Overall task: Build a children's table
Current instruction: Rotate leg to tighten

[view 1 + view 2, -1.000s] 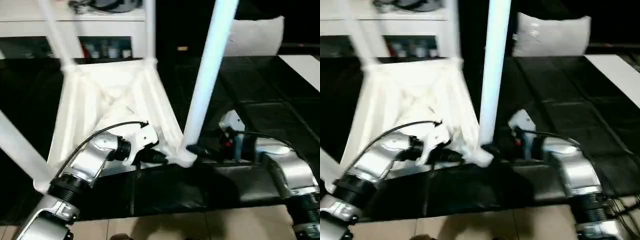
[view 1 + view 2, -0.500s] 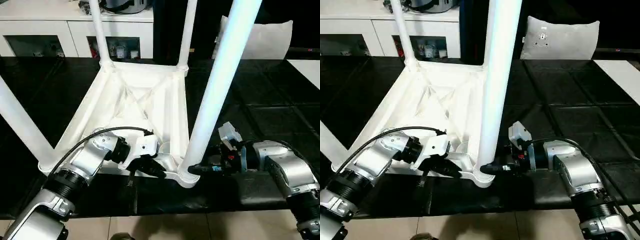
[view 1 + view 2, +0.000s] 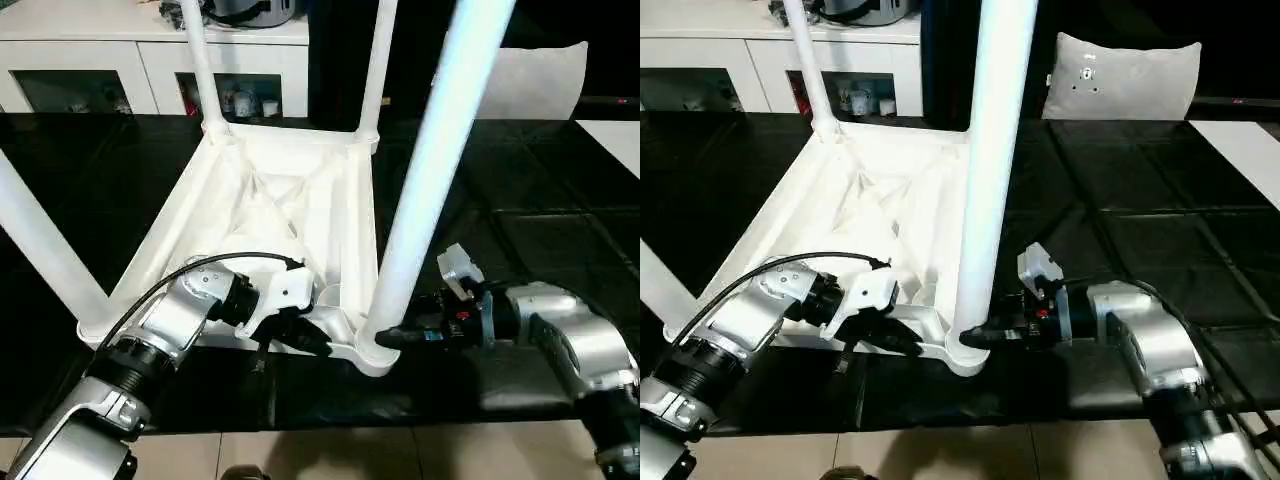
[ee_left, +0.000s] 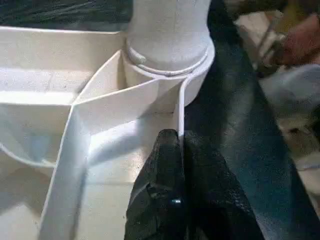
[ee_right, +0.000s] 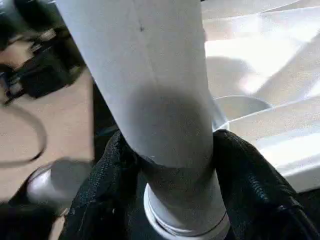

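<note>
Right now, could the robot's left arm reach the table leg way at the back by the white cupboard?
Probably not. The left gripper is shut on the tabletop's near rim, and the far leg stands across the whole upturned tabletop. It would likely have to let go and stretch.

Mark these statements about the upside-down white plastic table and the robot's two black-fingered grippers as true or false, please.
1. The white plastic rectangular tabletop lies with its ribbed underside up. True.
2. The right gripper closes around the near white tubular leg just above its round corner socket. True.
3. The left gripper hangs wide open above the tabletop. False: it is shut on the tabletop's thin rim.
4. The grey cushion lies on top of the tabletop. False: it stands apart, behind.
</note>
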